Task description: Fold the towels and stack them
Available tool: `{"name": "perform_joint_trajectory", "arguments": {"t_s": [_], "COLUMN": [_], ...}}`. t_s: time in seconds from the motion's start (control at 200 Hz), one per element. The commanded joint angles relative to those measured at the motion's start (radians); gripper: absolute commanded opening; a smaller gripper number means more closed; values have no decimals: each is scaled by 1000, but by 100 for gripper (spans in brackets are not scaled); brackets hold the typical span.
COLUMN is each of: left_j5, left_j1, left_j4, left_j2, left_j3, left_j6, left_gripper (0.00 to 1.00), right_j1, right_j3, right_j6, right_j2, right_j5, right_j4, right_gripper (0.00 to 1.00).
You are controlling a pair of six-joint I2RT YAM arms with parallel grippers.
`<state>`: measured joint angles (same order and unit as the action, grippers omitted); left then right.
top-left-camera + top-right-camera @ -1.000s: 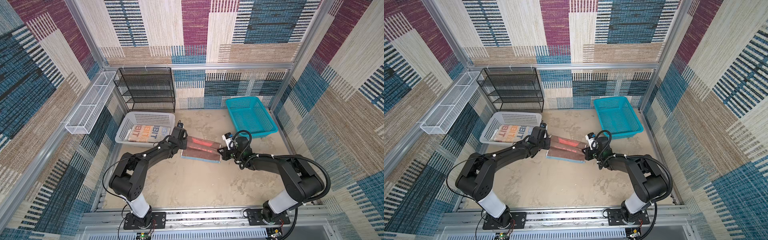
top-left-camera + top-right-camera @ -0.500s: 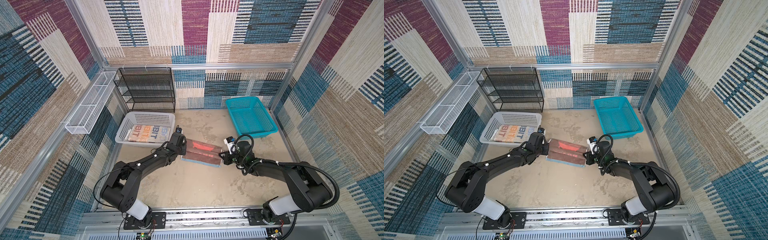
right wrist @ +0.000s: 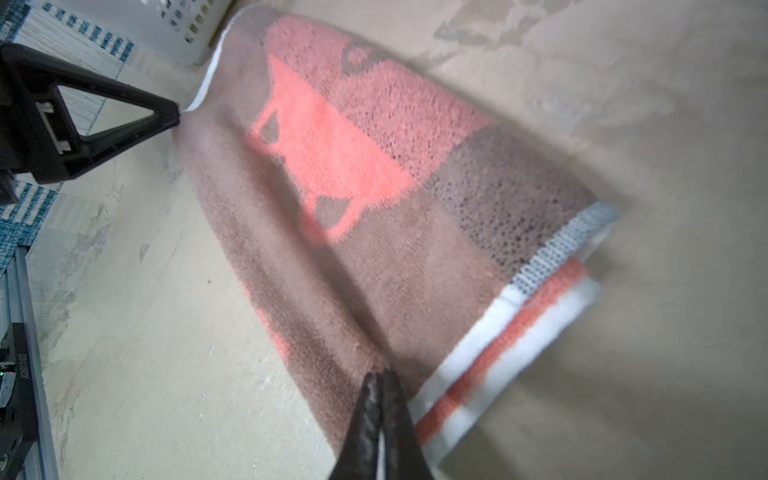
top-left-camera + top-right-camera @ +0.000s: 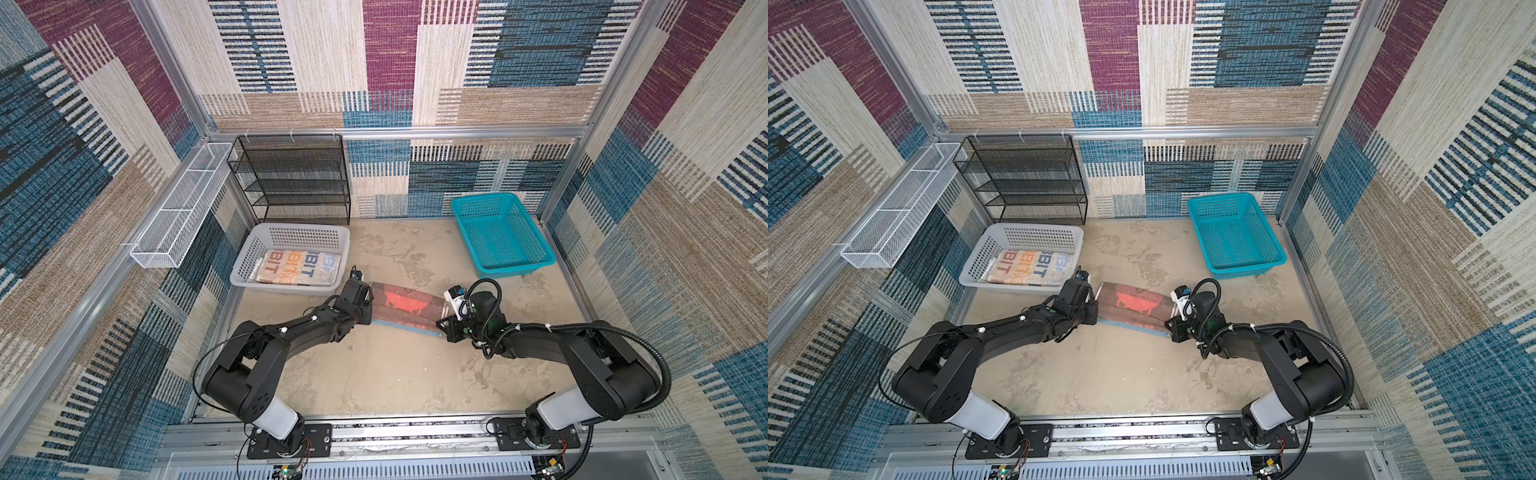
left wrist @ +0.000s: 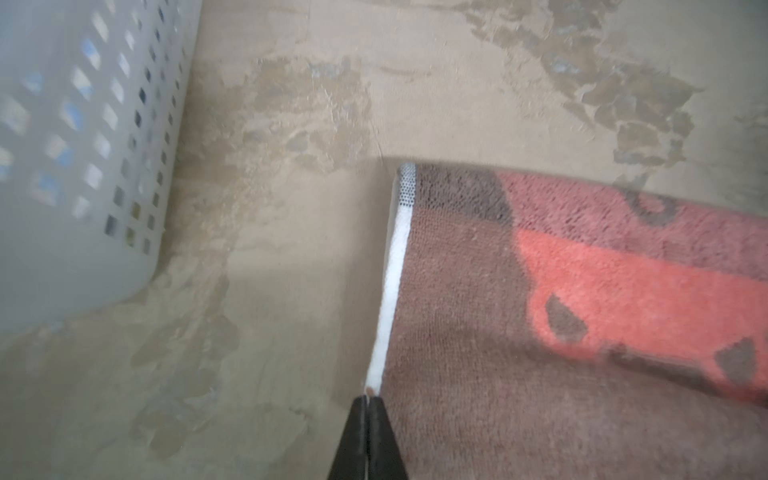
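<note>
Left hand (image 5: 368,400) pinches towel (image 5: 540,374) hem

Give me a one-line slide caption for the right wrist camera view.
Right gripper, jaws closed, pinches the folded coral-and-brown towel on the table; left gripper meets its opposite end.

1. The sandy, mottled bench (image 4: 395,374) carries everything.
2. Along its back stand a black mesh rack (image 4: 291,178), a white perforated basket (image 4: 291,232) and a teal basket (image 4: 484,199).
3. A folded coral-and-brown towel (image 4: 405,305) lies mid-bench.
</note>
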<state>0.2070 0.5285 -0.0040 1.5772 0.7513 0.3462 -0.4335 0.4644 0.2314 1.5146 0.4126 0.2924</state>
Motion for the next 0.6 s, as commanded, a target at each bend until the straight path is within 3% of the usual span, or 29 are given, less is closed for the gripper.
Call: {"name": "perform_joint_trajectory", "arguments": {"t_s": [0.0,0.135,0.285,0.346,0.401,0.596], "left_j5": [13,19,17,0,-21,-88], "left_j1": [3,4,3,2,-2,-21], "left_j4": [34,26,-24,-49,-67,-174], "left_j2": [-10,-63,-85,-70,-42,106], "left_j3": [-23,-36,17,55,90,219], "left_j6": [50,20,-33,-47,-51,-35], "left_gripper": [43,67,89,90,99,99], "right_j1": [-1,-1,-1,-1,-1,-1], "right_j3": [-6,-6,41,64,86,125], "right_j6": [15,28,45,55,71,98], "right_j2": [-10,-79,-140,-148,-147,-83], "right_j5": [16,-36,-96,-101,-110,-47], "right_j4": [24,-21,-73,-83,-100,-115], "right_gripper": [19,39,51,53,54,54]}}
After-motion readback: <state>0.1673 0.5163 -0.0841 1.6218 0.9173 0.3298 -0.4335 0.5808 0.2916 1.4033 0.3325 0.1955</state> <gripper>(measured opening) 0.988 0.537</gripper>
